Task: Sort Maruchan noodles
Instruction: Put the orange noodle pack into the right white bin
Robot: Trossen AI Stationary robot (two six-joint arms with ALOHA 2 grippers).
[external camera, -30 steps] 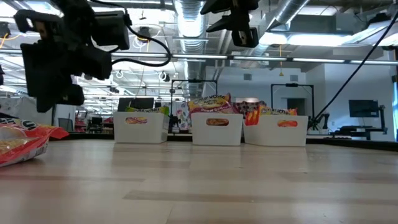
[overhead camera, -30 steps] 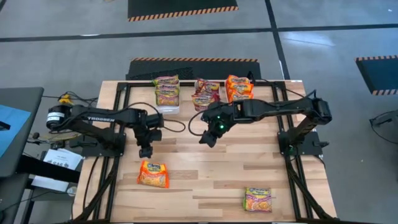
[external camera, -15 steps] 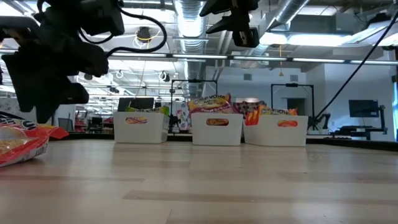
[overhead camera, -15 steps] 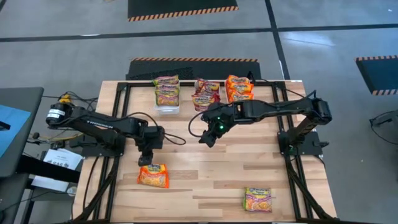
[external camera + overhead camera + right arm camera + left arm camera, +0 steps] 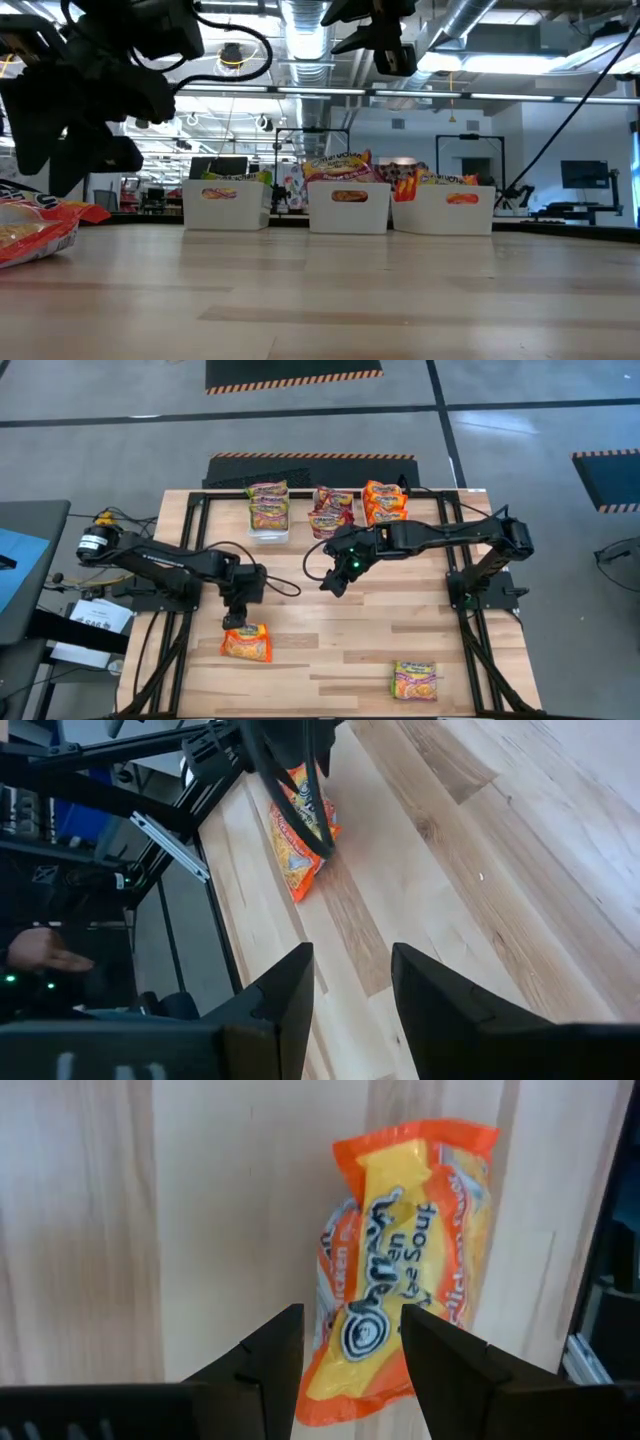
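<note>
While my left hand (image 5: pixel 350 1342) hangs part open just over the orange noodle packet (image 5: pixel 405 1260) at the tabletop's (image 5: pixel 330 630) near left, closing off-centre could skid the glossy wrap. My right hand (image 5: pixel 335 582), also part open, waits mid-table, empty.

i see a pale wood table (image 5: pixel 330 640), planked and smooth with a soft sheen. the packet (image 5: pixel 410 1260) is glossy, crinkled plastic film. the bins (image 5: pixel 349 208) look like smooth white plastic. the fingers (image 5: pixel 270 1360) are matt black.
</note>
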